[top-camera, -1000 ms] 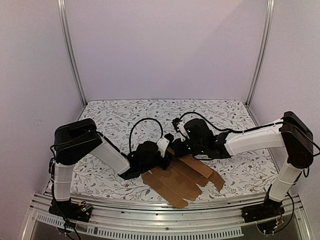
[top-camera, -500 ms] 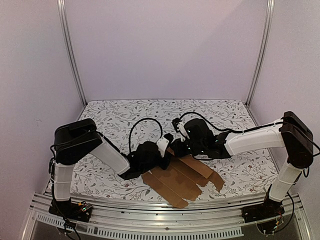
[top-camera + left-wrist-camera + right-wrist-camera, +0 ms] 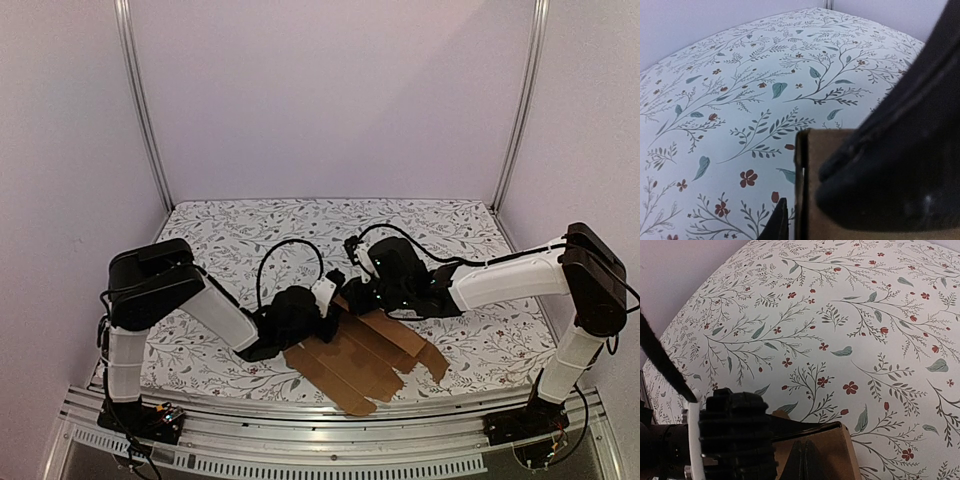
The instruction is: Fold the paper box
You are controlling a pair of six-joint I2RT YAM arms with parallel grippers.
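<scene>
One flat paper box (image 3: pixel 358 366), left arm (image 3: pixel 215 312), right arm (image 3: pixel 500 280), one floral table (image 3: pixel 250 228)

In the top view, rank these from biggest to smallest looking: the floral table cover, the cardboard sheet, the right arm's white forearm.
1. floral table cover
2. cardboard sheet
3. right arm's white forearm

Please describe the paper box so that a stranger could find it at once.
On the flowered table cover, near the middle of its front edge, lies the paper box. It is a cardboard sheet with notched flaps, the only brown thing there.
</scene>
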